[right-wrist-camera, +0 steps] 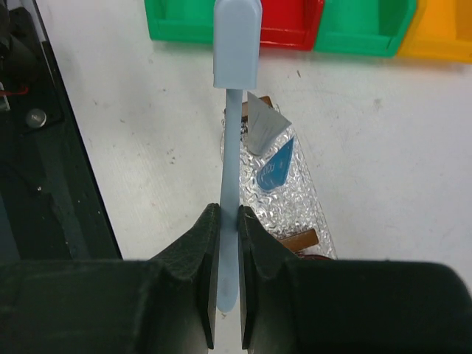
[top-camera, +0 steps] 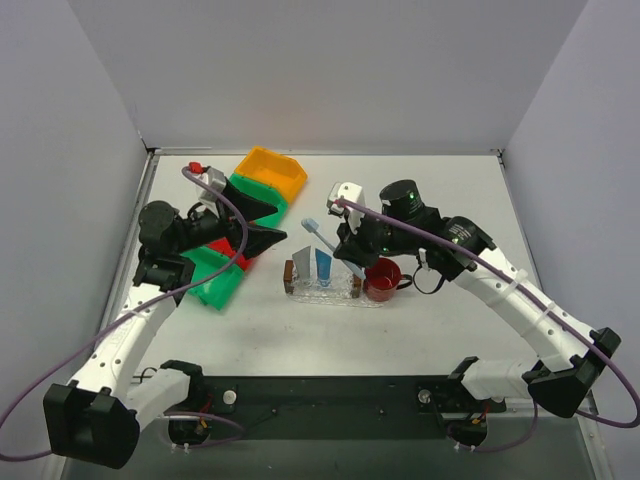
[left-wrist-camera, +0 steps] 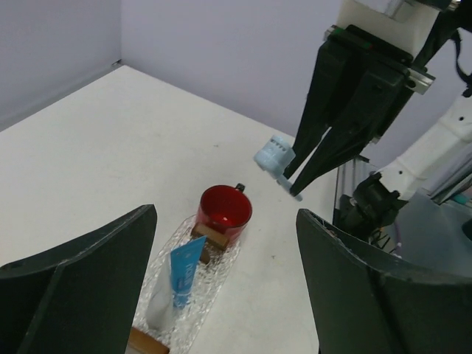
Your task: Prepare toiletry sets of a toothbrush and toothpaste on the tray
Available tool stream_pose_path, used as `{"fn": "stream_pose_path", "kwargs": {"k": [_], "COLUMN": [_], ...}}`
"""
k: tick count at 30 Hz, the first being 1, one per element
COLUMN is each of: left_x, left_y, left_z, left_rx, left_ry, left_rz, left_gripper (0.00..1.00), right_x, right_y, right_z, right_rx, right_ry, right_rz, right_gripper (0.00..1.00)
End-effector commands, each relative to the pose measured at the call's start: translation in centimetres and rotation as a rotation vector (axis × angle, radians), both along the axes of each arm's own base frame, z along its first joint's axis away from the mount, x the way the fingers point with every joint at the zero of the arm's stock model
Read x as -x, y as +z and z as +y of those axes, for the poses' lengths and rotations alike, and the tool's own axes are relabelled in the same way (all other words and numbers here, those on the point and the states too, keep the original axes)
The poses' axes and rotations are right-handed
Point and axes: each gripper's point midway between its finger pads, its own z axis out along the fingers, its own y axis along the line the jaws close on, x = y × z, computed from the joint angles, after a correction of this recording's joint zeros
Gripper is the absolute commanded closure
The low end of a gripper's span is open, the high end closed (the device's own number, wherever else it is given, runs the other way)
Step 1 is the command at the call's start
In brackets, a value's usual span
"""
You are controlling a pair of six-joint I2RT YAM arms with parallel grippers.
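Observation:
My right gripper (right-wrist-camera: 228,221) is shut on the lower handle of the pale blue toothbrush (right-wrist-camera: 232,158). It holds the brush tilted above the clear glass tray (top-camera: 340,293), head (top-camera: 310,225) pointing up and to the left. A silver toothpaste (top-camera: 302,264) and a blue toothpaste (top-camera: 323,266) stand side by side in the tray. The left wrist view shows the blue tube (left-wrist-camera: 183,274) and the silver tube (left-wrist-camera: 158,313) too. My left gripper (top-camera: 265,225) hovers wide open left of the tray, holding nothing.
A red cup (top-camera: 383,278) stands at the tray's right end, beside a small wooden block (right-wrist-camera: 299,240). Green (top-camera: 215,283), red (top-camera: 225,250) and orange (top-camera: 272,170) bins line the left side under my left arm. Grey walls enclose the table.

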Motion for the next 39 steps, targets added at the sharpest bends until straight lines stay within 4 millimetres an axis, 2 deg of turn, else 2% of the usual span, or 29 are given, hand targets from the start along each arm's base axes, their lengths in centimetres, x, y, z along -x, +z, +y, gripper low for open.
{"fn": "stream_pose_path", "kwargs": {"k": [1,4,12,17,25,32,35,36,39], "left_x": [1.3,1.0,0.7,1.1,1.3,1.5,1.5,1.5,1.4], "left_y": [5.1,5.8,4.5,5.0,5.6,5.4,5.3,5.3,5.2], "left_z": [-2.1,-3.1,-5.9,-7.3,-8.0,-8.1,-8.1,-8.0,-8.1], "left_rx": [0.072,0.076,0.07,0.103,0.152,0.164,0.166,0.169,0.171], "left_ry": [-0.095,-0.118,-0.186,-0.238,-0.273,-0.277,-0.275,-0.275,-0.272], "left_rz": [-0.079,-0.085,-0.07,-0.077,-0.058,-0.049,-0.044,-0.043,-0.038], "left_gripper": [0.13,0.13,0.17,0.19,0.29,0.43,0.53,0.63,0.76], "right_x": [0.1,0.1,-0.3,-0.5,-0.6,-0.6,-0.7,-0.7,-0.8], "right_y": [4.8,6.3,7.5,7.4,7.0,6.3,6.2,6.1,6.2], "right_z": [1.5,1.9,2.4,2.5,2.6,2.8,2.8,2.9,2.9], "right_rx": [-0.167,-0.218,-0.271,-0.27,-0.268,-0.262,-0.263,-0.262,-0.264], "right_ry": [0.009,0.007,-0.008,-0.016,-0.014,-0.013,-0.014,-0.014,-0.015], "right_rz": [-0.034,-0.041,-0.016,-0.017,-0.005,0.004,0.005,0.006,0.003], "right_gripper": [1.0,1.0,1.0,1.0,1.0,1.0,1.0,1.0,1.0]}}
